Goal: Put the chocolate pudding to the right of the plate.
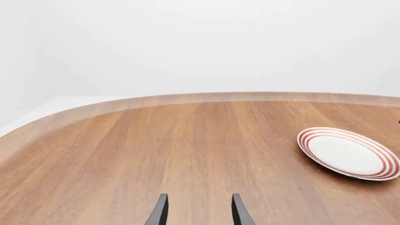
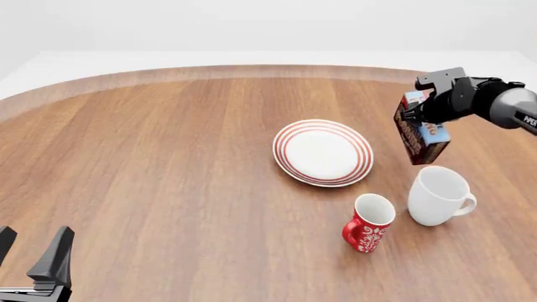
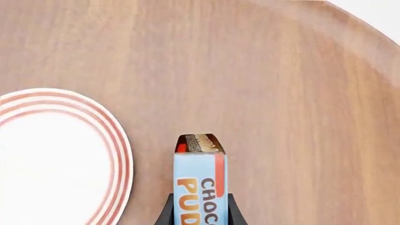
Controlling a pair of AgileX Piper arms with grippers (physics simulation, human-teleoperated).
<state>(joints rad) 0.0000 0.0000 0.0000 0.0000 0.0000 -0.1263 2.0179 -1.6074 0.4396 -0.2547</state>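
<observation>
Front view: chocolate pudding pinched in the right gripper and carried clear of the wooden table, toward the right edge, just right of the plate. Nearer the front edge, a white mug and a red patterned mug. Left gripper parked at the front-left corner, fingers spread, nothing between them.

Left wrist view: only bare wood, the curved far edge and the plate off to one side — spread fingertips confirmed, carton not in sight.

Right wrist view: looking straight down the carton, blue face with orange lettering clamped between both fingers, the plate's ringed rim just beside it with a strip of bare wood between. Gap not readable from the front, where height above the table shows better.

Probably best lowered straight down onto that strip, kept off the rim and well short of the white mug, and released only once settled on the wood — a tilted carton could topple.
</observation>
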